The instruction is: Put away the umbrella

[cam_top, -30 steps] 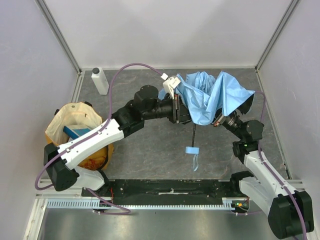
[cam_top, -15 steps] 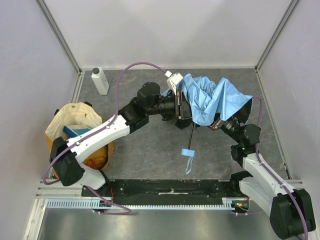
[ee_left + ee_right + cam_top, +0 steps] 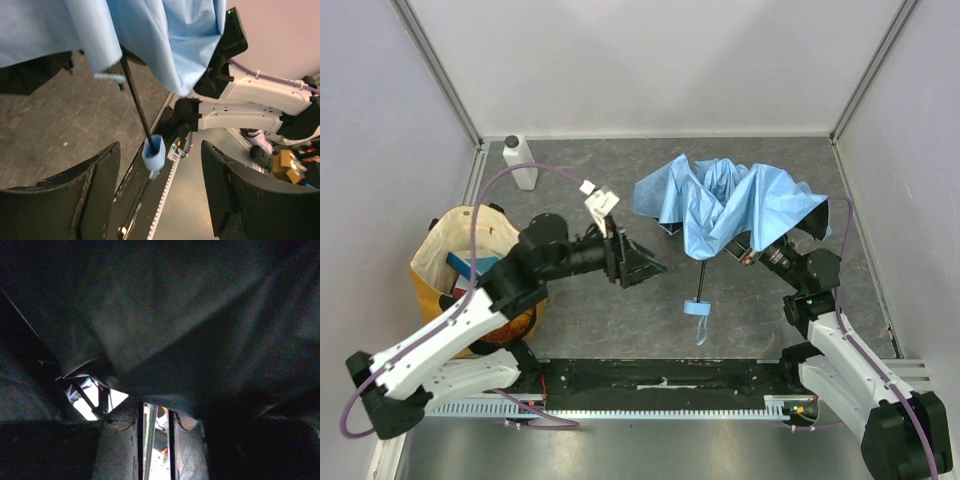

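Dead ahead of the left gripper (image 3: 648, 268), fingers spread and empty, the umbrella (image 3: 730, 205) dangles its blue handle (image 3: 153, 154) on a black shaft (image 3: 136, 102), canopy billowing above. Beyond it, the right gripper (image 3: 154, 427) sits buried under cloth, jaws nearly together, seemingly pinching the umbrella up. Best play: advance square to the shaft, close just above the handle, and don't snag fabric.

We find the umbrella (image 3: 730, 205) half-collapsed. Its light blue canopy is crumpled over the right rear of the table (image 3: 620, 320). The black shaft (image 3: 703, 272) slants down to a blue handle (image 3: 697, 307), where the strap loop (image 3: 702, 328) dangles.
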`<state>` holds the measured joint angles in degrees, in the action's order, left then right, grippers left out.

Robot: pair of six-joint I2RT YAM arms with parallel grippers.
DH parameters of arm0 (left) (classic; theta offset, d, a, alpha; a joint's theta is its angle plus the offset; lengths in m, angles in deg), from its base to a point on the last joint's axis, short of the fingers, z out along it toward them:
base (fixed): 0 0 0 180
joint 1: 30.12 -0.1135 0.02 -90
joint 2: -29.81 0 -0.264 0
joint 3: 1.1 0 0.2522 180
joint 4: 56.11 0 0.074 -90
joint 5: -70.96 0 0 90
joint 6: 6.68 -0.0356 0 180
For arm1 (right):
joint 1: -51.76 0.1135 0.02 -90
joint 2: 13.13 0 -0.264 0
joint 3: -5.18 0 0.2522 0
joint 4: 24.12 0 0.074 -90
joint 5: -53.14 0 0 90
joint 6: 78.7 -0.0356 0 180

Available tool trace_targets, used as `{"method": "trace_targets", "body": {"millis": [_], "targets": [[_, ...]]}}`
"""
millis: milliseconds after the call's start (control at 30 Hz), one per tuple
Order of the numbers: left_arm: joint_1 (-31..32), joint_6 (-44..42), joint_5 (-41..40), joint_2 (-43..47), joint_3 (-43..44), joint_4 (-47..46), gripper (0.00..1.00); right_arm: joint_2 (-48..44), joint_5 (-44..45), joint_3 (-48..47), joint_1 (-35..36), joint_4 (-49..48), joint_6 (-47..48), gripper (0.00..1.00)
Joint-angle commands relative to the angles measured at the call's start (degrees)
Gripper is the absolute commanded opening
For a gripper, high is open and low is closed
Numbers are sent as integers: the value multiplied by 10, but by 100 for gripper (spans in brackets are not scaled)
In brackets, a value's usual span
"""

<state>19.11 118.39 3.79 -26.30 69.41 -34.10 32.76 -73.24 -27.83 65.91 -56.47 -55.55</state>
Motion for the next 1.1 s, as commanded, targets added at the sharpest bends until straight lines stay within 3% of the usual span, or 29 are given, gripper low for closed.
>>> {"method": "trace_targets", "body": {"millis": [0,100,167,367,500,633,767,867,967,1033,1067], "targets": [[-3,-56,-92,91,-40,76,72,-19,-18,-19,1,2,112,0],[-11,-43,-170,134,-54,102,82,-33,-43,-33,3,58,179,0],[-24,-19,-169,139,-58,91,85,-45,-57,-43,2,94,217,0],[-65,68,-56,80,-62,-5,81,-78,-98,-76,3,167,291,0],[-72,122,83,37,-91,-133,70,-85,-116,-87,3,175,291,0],[-72,149,135,16,-107,-204,65,-82,-127,-83,3,144,261,0],[-71,110,94,12,-80,-122,35,-78,-136,-84,1,120,240,0],[-72,49,-9,24,-55,7,23,-76,-150,-91,1,122,240,0],[-77,2,-64,13,-46,59,17,-75,-159,-94,2,94,212,0],[-87,-10,-21,-1,-35,65,17,-68,-160,-104,2,82,169,0],[-91,-12,7,-1,-31,62,21,-60,-159,-126,2,128,160,0]]}}
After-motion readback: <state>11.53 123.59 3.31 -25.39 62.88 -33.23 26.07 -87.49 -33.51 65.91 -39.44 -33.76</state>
